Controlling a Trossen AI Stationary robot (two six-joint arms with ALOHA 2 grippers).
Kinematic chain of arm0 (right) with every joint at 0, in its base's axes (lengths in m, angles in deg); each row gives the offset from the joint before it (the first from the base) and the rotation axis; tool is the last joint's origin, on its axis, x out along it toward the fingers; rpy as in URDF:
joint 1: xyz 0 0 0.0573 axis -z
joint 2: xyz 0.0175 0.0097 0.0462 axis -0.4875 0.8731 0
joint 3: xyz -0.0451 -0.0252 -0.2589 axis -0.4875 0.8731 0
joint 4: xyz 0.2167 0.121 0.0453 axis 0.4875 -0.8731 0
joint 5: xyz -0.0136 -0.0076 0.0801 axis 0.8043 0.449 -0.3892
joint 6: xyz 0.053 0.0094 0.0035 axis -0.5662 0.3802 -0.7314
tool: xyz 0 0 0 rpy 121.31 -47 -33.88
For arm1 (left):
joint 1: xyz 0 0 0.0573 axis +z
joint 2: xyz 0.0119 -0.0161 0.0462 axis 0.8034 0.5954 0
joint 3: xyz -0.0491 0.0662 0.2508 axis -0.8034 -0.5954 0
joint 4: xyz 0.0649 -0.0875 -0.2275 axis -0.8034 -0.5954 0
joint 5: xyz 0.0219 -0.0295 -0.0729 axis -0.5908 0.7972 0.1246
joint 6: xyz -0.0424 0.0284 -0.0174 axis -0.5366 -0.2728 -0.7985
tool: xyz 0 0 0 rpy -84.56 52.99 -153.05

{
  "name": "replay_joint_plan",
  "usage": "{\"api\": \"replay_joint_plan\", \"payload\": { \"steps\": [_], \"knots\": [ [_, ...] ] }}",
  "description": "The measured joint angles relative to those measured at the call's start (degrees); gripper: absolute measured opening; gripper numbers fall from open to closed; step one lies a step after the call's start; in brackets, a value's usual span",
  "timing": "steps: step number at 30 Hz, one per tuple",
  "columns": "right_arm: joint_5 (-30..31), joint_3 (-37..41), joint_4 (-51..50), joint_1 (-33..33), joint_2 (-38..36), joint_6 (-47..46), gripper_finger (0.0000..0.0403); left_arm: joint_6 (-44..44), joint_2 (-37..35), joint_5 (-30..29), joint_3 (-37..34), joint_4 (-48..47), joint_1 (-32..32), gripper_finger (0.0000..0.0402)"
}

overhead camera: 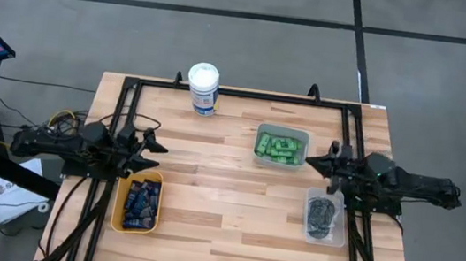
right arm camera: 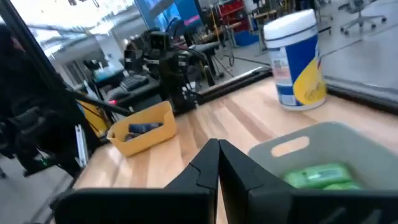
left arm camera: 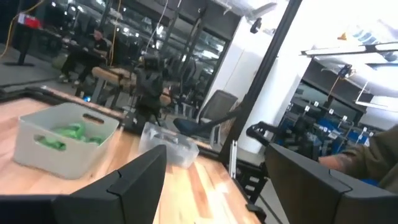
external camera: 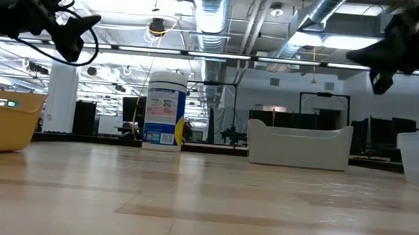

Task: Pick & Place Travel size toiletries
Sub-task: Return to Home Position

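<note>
Perhaps six green bottles fill one bin (of three); left gripper spread, right gripper pinched empty.

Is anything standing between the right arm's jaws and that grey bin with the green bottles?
Nothing visible does. The right gripper, jaws shut, hangs raised right at the edge of the grey bin, and the green bottles lie inside it. The white canister stands well away, not in that gap.

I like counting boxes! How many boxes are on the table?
3: a yellow box on the left side, and a grey box and a clear box on the right side.
</note>
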Motion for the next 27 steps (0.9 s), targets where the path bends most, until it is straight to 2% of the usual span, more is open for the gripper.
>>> {"api": "replay_joint_plan", "payload": {
  "steps": [7,12,27],
  "knots": [
    [-0.32,6.16,10.04,-1.16,0.73,-2.96,0.0000,0.33,0.27,0.05,0.00,0.42,0.00,0.0270],
    [0.03,6.17,9.43,-1.17,0.80,-0.40,0.0000,0.09,0.38,-0.90,0.00,0.42,0.00,0.0270],
    [0.12,6.19,9.43,-1.15,0.80,-0.26,0.0000,0.05,0.38,-1.17,0.00,0.97,0.00,0.0270]
  ]
}}
